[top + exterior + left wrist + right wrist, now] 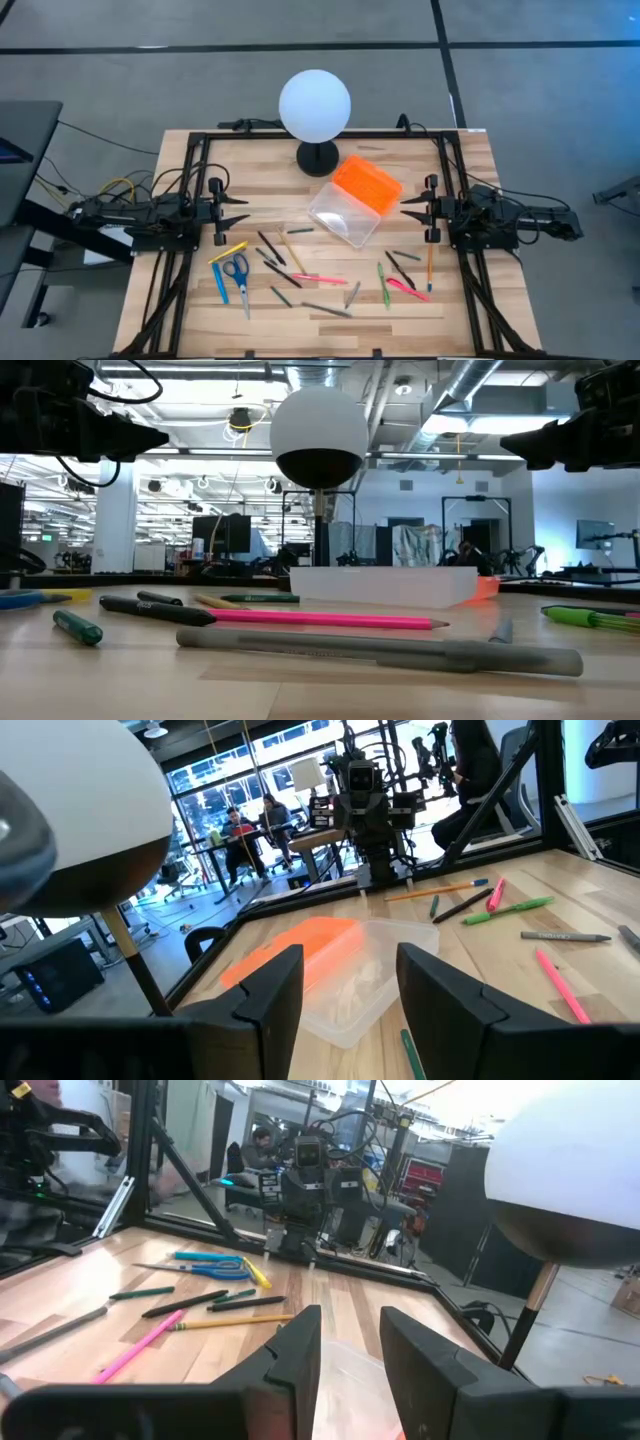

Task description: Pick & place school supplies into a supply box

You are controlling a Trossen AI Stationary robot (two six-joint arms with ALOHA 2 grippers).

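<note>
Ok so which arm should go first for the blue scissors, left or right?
Left, probably. The scissors lie on the table's left side, just in front of the left gripper, which hangs open and empty. The right gripper waits across the table, beyond the supply box, also holding nothing.

**No readable text from my station**

I can't make out a single word, number, brand or sign in any of my four feeds. In the low view, the grey pen point(380, 650) lying across the lower middle of the frame carries a faint dark line of print along its barrel, but I can't read it. In the left wrist view, another grey pen point(565, 935) at the right edge shows a similar dark mark, equally unreadable to me. The screens in the room behind give me no characters I can tell.
</note>
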